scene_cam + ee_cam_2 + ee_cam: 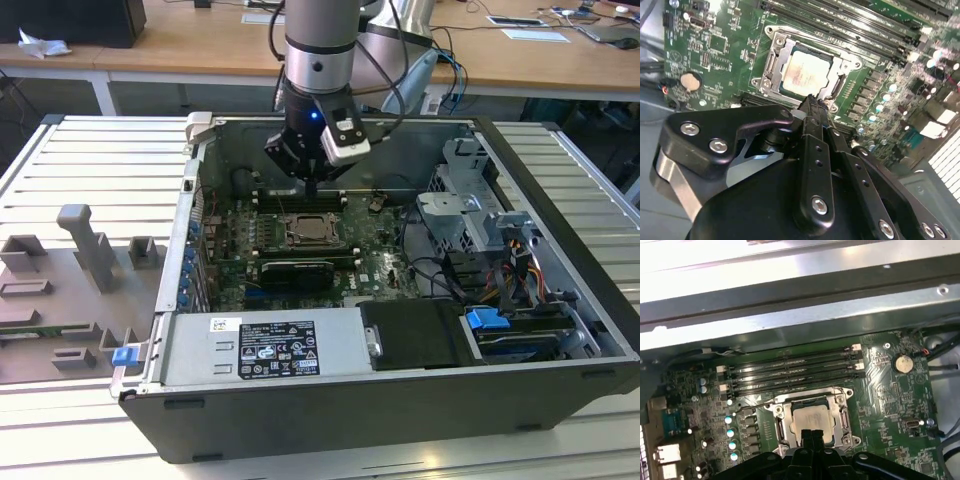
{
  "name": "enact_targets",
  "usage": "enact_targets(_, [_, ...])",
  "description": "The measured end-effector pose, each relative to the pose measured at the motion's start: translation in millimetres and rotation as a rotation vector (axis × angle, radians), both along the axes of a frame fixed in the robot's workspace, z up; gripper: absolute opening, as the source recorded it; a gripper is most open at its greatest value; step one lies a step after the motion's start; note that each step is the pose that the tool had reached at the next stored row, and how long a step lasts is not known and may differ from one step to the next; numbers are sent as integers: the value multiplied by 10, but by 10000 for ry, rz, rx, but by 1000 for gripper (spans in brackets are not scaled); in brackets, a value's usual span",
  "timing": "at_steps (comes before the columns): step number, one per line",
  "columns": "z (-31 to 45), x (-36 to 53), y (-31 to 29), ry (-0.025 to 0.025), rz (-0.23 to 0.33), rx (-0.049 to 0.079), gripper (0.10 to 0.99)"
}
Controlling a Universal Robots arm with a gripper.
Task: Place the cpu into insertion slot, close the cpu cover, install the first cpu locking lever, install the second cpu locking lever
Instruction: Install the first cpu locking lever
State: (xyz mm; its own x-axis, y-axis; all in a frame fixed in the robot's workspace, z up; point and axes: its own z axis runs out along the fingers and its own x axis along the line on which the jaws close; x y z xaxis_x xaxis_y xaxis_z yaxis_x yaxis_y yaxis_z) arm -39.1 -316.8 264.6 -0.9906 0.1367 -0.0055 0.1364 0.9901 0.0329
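Observation:
The cpu, a pale silvery square, lies in the insertion slot on the green circuit board, as both wrist views show. The cpu cover, a silvery frame, lies flat around the chip, which shows through its window. My gripper hangs just above the socket's far edge in the exterior view. Its black fingers are shut together with nothing between them, and their tips hover over the edge of the cpu. A thin wire lever juts out beside the cpu cover.
The board sits inside an open computer case on a slatted table. Long black memory slots run just beyond the socket. A drive cage with cables fills the exterior view's right. Grey fixtures stand on the exterior view's left.

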Motion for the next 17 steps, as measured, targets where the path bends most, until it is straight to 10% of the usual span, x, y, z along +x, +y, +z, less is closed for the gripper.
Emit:
enact_targets(7, [1,-22,-1,-25,722,-1,106])
enact_targets(12, [-1,-225,0,-229,723,-1,106])
enact_targets(17, [-14,-292,0,-247,1118,188,106])
